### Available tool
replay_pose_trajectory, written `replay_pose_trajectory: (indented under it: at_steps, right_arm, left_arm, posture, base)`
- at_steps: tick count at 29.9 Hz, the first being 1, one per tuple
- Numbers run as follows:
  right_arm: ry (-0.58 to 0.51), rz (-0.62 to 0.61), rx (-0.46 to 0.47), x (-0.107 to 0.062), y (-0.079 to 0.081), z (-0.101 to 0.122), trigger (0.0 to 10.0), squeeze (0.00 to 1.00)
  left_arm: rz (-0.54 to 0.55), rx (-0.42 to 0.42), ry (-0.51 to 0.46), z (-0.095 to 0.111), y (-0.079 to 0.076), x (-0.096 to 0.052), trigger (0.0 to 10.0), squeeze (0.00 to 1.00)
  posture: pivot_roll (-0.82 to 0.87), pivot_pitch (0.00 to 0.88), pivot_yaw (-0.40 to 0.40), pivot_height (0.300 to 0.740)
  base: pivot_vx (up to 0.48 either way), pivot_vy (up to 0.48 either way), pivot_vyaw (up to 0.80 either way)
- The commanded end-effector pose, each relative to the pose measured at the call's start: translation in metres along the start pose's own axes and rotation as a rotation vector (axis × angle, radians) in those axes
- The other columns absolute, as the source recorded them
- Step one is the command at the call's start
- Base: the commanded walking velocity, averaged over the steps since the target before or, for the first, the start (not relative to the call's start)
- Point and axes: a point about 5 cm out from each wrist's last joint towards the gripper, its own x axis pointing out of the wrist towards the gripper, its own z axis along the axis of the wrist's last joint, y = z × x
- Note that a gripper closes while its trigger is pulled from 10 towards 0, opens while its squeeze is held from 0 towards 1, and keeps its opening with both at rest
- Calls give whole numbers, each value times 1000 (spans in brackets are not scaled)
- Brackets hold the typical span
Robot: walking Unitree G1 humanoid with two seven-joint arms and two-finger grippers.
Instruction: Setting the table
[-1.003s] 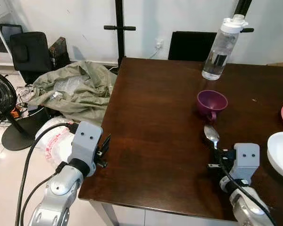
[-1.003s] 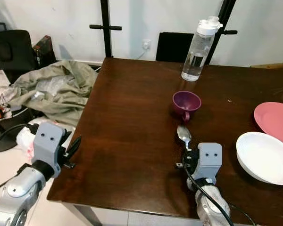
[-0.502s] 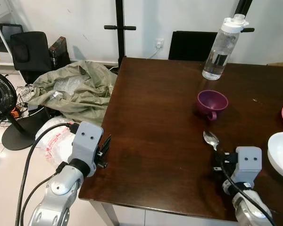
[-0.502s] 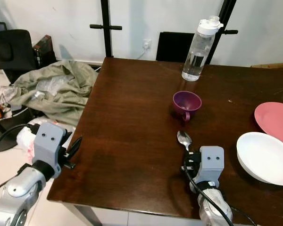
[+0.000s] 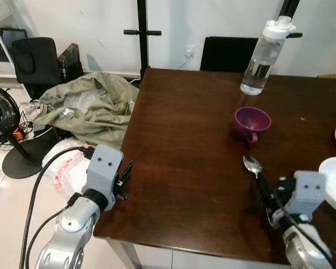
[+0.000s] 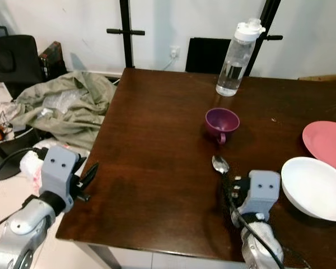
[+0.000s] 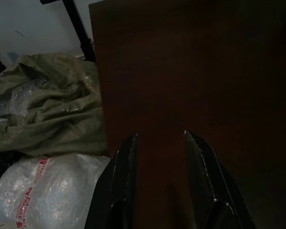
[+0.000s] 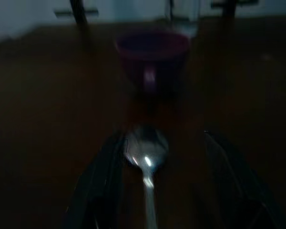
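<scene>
Head views are evenly lit and sharp, with soft glare on the dark table (image 5: 185, 145); both wrist views are dim, the right one blurred, a highlight glinting on the spoon (image 8: 145, 160).

Glossy dark wood table (image 6: 157, 140), shiny metal spoon (image 6: 220, 164), clear plastic bottle (image 6: 235, 59)

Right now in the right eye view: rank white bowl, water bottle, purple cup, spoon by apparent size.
1. white bowl, partly cut off at the frame edge, yet it looks largest
2. water bottle, tall but narrow and farther from the camera, so its place against the bowl is unsure
3. purple cup
4. spoon, handle partly hidden behind the right end effector
</scene>
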Motion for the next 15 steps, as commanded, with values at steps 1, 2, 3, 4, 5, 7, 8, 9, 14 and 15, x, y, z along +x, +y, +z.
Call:
replay_pose_trajectory:
  at_steps: [1,2,3,4,5,7,8,9,14,15]
  right_arm:
    - [-22,12,31,-3,1,8,10000,0]
    - [-57,29,43,-2,5,18,10000,0]
    - [-81,43,48,-1,8,26,10000,0]
    - [-81,43,48,-1,8,26,10000,0]
    - [-103,57,47,0,11,32,10000,0]
    - [-148,70,49,2,16,46,10000,0]
    - [-164,74,50,2,17,52,10000,0]
    - [-164,74,50,2,17,52,10000,0]
    - [-277,137,46,0,42,83,10000,0]
    - [-277,137,46,0,42,83,10000,0]
  left_arm:
    - [-11,-6,15,-5,-3,1,10000,0]
    - [-14,-10,9,-5,-5,4,10000,0]
    - [-16,-14,2,-4,-6,6,10000,0]
    - [-16,-14,2,-4,-6,6,10000,0]
    - [-19,-17,-4,-4,-7,9,10000,0]
    - [-23,-23,-15,-3,-10,13,10000,0]
    - [-24,-25,-19,-2,-11,15,10000,0]
    - [-24,-25,-19,-2,-11,15,10000,0]
    - [-32,-22,-44,0,-16,22,10000,0]
    - [-32,-22,-44,0,-16,22,10000,0]
  posture:
    - [45,174,116,740]
    - [32,160,117,740]
    - [29,158,117,740]
    - [29,158,117,740]
    - [23,151,117,740]
    - [9,130,118,740]
    - [5,123,119,740]
    - [5,123,119,740]
    - [-11,94,121,740]
    - [-11,94,121,740]
  base:
    - [0,0,0]
    - [0,0,0]
    - [0,0,0]
    - [0,0,0]
    - [0,0,0]
    - [0,0,0]
    - [0,0,0]
    - [0,0,0]
    - [0,0,0]
    - [0,0,0]
